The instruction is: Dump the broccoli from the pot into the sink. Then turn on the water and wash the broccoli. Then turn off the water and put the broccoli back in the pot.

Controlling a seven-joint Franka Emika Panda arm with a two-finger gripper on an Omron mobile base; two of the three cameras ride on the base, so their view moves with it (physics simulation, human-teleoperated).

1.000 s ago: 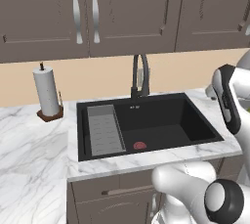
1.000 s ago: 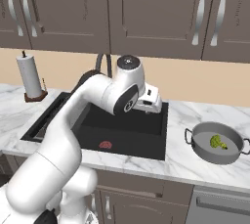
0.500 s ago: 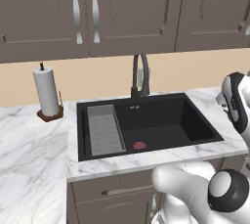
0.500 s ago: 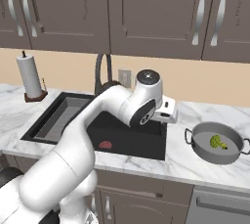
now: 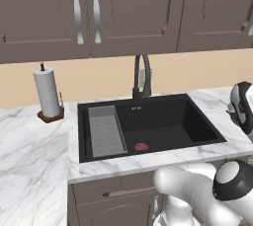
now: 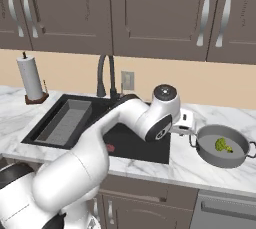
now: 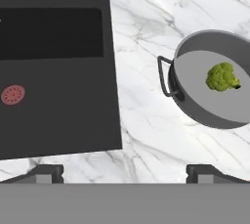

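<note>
The broccoli lies inside the pot, toward its far side. The pot stands on the marble desk just right of the sink, well short of the desk's front edge, one loop handle turned toward the basin. The jaws hang spread and empty above the strip of desk between sink and pot. The red drain sits at the basin's front; the grey ribbed tray fills its left end below the dark faucet.
</note>
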